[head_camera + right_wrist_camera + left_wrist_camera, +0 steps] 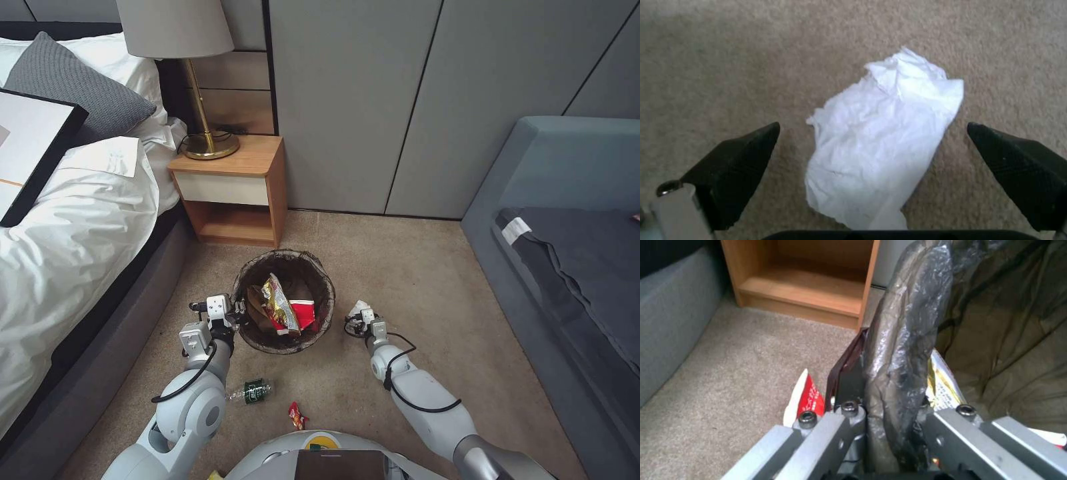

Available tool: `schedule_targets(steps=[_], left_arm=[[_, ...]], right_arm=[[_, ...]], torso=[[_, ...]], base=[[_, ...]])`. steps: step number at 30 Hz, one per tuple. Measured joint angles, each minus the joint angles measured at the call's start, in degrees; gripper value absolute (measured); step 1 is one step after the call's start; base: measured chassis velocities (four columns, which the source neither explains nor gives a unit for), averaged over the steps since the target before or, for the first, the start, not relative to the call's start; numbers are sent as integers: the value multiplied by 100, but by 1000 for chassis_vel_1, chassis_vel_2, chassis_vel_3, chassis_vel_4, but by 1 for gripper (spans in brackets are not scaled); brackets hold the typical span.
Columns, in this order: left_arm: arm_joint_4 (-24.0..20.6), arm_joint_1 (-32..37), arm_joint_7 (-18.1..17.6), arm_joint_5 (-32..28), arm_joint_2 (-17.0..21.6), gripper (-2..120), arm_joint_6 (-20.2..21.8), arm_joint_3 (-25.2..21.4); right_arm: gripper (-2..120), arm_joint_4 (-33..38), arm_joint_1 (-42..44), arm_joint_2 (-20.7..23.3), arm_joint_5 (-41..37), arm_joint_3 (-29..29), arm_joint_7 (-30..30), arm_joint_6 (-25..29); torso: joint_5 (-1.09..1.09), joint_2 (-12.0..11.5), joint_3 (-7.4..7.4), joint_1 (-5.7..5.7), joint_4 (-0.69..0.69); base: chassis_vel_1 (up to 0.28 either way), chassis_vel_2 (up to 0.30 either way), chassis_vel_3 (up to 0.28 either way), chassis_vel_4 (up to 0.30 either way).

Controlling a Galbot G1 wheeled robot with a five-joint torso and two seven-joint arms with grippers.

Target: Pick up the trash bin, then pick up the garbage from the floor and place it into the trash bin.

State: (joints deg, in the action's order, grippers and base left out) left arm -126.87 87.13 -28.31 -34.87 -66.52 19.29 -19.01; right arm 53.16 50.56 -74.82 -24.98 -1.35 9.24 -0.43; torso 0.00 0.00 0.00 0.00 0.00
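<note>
**Bin gripped at the rim, tissue between the open claws**

We see the trash bin [285, 301] standing on the beige carpet [413, 280], just in front of the wooden nightstand [233, 190]. A dark bag liner [902, 330] is folded over its rim. Inside the bin lie a gold snack bag [279, 303], a red-and-white paper cup [305, 313] at about 4 o'clock from the bag, and some tan paper [257, 303] at the bag's 9 o'clock.

Our left gripper [235, 313] sits at the bin's 9 o'clock edge. In the left wrist view its fingers [849, 373] are clamped narrow over the liner-wrapped rim, one outside and one inside the bin wall.

At the bin's 3 o'clock, close by on the carpet, lies a white tissue wad [882, 140]. Our right gripper [871, 133] hovers right over it with its black fingertips [735, 163] spread wide, one on either side of the tissue and not touching it.

Nearer to our base, at the bin's 7 o'clock, a green-labelled bottle [252, 391] lies on its side. A small red wrapper [297, 415] lies at roughly 6 o'clock, further from the bin.

The bed [73, 220] runs along our 9 o'clock side, and a grey sofa [567, 220] stands at 3 o'clock. A brass lamp [200, 100] stands on the nightstand.
</note>
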Motion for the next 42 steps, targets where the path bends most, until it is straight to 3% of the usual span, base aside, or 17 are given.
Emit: schedule_targets(steps=[4, 8, 19, 26, 29, 42], left_arm=[[-1, -11, -3, -13, 15, 4, -1, 0], [-10, -19, -11, -28, 22, 4, -1, 5], [-49, -14, -18, -47, 47, 4, -1, 2], [-58, -5, -20, -54, 57, 4, -5, -10], [-70, -9, -19, -71, 69, 4, -9, -21], [-79, -31, -27, -123, 100, 4, -10, -10]], right_arm=[[95, -17, 24, -11, 16, 20, -2, 9], [82, -38, 43, -23, 64, 41, -3, 51], [39, -112, 26, -47, 123, 65, -33, 84], [19, -114, 24, -67, 139, 83, 4, 83], [4, -108, 25, -75, 152, 82, 33, 77], [0, 54, 47, -22, 150, 99, 158, 74]], torso=[[0, 0, 0, 0, 0], [0, 0, 0, 0, 0], [2, 0, 0, 0, 1], [0, 0, 0, 0, 0], [-1, 0, 0, 0, -1], [0, 0, 0, 0, -1]], base=[[0, 0, 0, 0], [0, 0, 0, 0], [0, 0, 0, 0], [0, 0, 0, 0], [0, 0, 0, 0], [0, 0, 0, 0]])
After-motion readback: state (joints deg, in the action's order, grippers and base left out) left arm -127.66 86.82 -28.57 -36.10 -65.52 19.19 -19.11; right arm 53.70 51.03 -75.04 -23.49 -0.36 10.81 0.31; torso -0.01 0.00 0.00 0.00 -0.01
